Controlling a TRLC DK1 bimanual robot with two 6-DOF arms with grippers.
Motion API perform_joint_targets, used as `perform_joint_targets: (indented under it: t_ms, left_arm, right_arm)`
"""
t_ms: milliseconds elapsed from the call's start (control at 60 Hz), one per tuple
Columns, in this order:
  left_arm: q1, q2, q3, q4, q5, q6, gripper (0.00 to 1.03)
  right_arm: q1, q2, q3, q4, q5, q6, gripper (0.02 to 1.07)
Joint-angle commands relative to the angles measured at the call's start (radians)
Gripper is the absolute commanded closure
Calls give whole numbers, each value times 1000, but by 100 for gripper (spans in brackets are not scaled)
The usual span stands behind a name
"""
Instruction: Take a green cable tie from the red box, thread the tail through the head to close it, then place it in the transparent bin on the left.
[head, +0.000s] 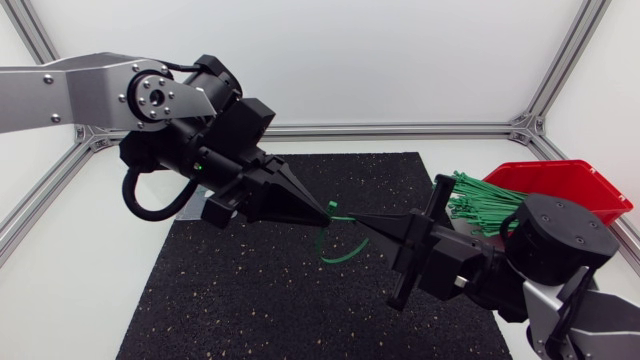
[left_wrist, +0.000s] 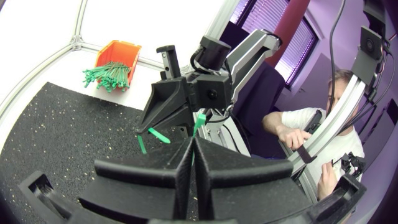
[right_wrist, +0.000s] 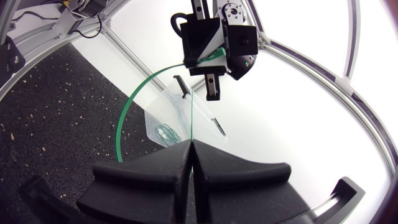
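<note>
A green cable tie (head: 345, 257) hangs in a loop over the black mat, stretched between my two grippers. My left gripper (head: 328, 209) is shut on one end, which sticks up past its tips (left_wrist: 199, 121). Facing it tip to tip, my right gripper (head: 358, 222) is shut on the other end; in the right wrist view the tie (right_wrist: 124, 118) arcs from that gripper (right_wrist: 191, 144) to the left one. The red box (head: 560, 185) stands at the right with a bundle of green ties (head: 480, 200) spilling out. The transparent bin (right_wrist: 180, 118) lies beyond the mat and holds a closed tie (right_wrist: 165, 132).
The black mat (head: 250, 290) covers the middle of the table. A metal frame (head: 400, 128) runs round the white table's edges. In the head view the left arm hides most of the transparent bin.
</note>
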Motion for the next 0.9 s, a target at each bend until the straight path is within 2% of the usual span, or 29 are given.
perform_joint_targets:
  t_ms: [0, 167, 500, 883]
  left_arm:
    - [-2, -13, 31, -35, 13, 32, 100]
    - [-7, -13, 39, -94, 16, 75, 100]
    - [-7, 1, 43, -101, 26, 84, 100]
    - [-8, 19, 71, -124, 27, 99, 100]
  right_arm:
    - [-11, -13, 25, 16, 10, -31, 101]
    - [-31, -31, 51, 19, 10, -31, 101]
    - [-17, -58, 45, 21, 10, -50, 101]
    - [58, -81, 28, 19, 59, -87, 101]
